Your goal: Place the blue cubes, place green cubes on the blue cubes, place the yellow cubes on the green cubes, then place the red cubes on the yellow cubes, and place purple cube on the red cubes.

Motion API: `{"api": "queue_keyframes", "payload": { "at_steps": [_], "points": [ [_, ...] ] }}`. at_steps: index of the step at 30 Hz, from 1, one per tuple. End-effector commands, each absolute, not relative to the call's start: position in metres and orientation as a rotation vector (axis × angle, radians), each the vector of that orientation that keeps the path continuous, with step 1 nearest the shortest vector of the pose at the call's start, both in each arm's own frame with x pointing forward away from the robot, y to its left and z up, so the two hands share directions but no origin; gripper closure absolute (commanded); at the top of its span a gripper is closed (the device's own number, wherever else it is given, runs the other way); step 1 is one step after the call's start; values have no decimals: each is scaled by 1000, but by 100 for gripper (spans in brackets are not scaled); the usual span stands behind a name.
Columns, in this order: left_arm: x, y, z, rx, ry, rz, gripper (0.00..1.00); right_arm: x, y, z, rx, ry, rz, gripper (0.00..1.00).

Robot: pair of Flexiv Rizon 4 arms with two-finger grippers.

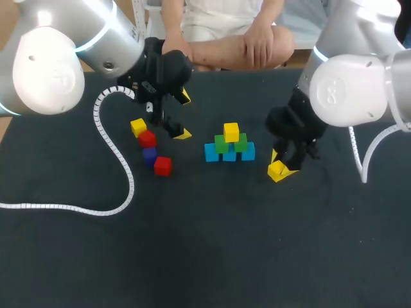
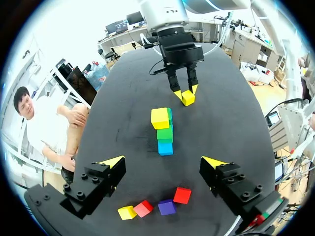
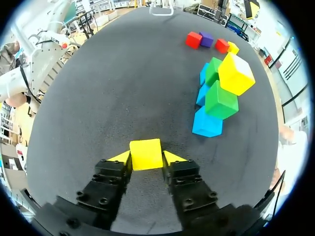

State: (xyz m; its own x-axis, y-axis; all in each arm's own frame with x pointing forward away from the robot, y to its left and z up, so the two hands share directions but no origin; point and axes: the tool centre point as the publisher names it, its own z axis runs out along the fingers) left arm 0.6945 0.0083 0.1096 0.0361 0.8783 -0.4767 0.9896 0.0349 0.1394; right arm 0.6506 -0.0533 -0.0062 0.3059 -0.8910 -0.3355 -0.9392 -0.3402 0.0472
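1. Right pincer (image 1: 279, 168): shut to cube width on a small bright yellow cube (image 3: 145, 153), one finger on each side. The cube sits right at the yellow tips, low over the dark cloth tabletop (image 1: 225, 244); can't tell if it touches.
2. In head view the held cube is right of the stack, near it but apart.
3. Stack, mid-tabletop: three light blue cubes (image 1: 229, 155) in a row at the bottom, two green cubes (image 1: 221, 144) on them, and one yellow top cube (image 1: 231, 132) on the greens.
4. Left pincer (image 1: 183, 115): fingers spread wide, nothing in them. It hangs above the tabletop, left of the stack.
5. Four loose cubes in a rough line near the left pincer: loose yellow cube (image 1: 138, 126), red cube (image 1: 147, 138), purple cube (image 1: 149, 154), second red cube (image 1: 162, 165).
6. In left wrist view these four lie under the pincer, betw. its spread fingers, none touched.
7. White coiled cable (image 1: 131, 186) lies on the tabletop, left of the loose cubes.
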Motion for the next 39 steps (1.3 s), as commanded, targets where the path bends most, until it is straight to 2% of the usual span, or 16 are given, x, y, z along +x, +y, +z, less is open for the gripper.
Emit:
{"api": "queue_keyframes", "payload": {
  "at_steps": [1,3,6,7,39],
  "points": [
    [696,8,110,1889,1887,-341,0,649,-54,-6,-2403,1702,457,80],
    [696,8,110,1889,1887,-341,0,649,-54,-6,-2401,1702,457,84],
    [696,8,110,1889,1887,-341,0,649,-54,-6,-2384,1717,466,99],
    [696,8,110,1889,1887,-341,0,649,-54,-6,-2374,1724,473,100],
    [696,8,110,1889,1887,-341,0,669,-35,45,-2047,2031,425,100]
  ]
}}
